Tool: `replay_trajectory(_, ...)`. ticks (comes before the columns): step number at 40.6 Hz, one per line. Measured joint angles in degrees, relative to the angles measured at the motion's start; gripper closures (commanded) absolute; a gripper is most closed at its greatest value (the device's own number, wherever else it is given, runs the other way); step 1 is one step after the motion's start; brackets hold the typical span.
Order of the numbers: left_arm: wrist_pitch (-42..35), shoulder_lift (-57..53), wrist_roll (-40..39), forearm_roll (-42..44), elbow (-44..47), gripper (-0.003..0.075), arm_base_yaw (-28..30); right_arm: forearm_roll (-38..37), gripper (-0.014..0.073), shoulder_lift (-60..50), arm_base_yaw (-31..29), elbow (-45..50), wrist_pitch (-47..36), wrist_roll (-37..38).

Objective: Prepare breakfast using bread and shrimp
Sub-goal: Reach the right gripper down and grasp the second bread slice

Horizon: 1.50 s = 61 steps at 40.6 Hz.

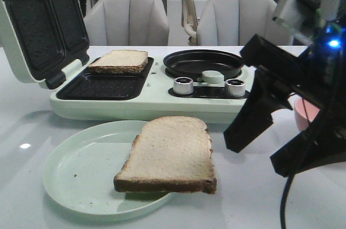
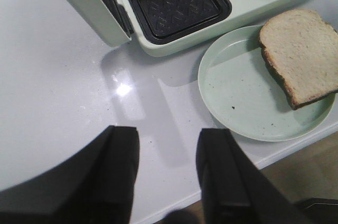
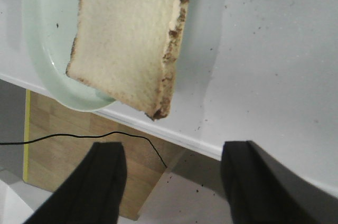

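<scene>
The right gripper [image 1: 270,148], jaws wide apart and empty, hangs just beside the bread slice [image 1: 170,153]. That slice lies flat, overhanging the plate [image 1: 81,177] rim nearest the gripper, its long axis running away from it. The left gripper [image 2: 166,176] is also open, empty.

no readable text, labels, brand names or numbers on anything in view
</scene>
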Motion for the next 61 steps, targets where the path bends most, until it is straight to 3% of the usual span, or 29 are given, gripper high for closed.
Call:
replay_trajectory(32,-0.95,0.0,0.0,-0.46,0.0,0.0392,0.0,2.42,0.009,22.35,0.11,-16.53,0.01,-2.09)
replay_trajectory(36,-1.04,0.0,0.0,-0.46,0.0,0.0392,0.0,2.47,0.015,24.05,0.36,-17.71,0.12,-2.36)
replay_trajectory(46,-1.04,0.0,0.0,-0.47,0.0,0.0392,0.0,3.15,0.0404,24.33,0.58,-18.83,1.49,-2.83)
replay_trajectory(61,-1.08,0.0,0.0,-0.47,0.0,0.0392,0.0,3.49,0.0552,24.33,0.58,-18.95,1.58,-3.49)
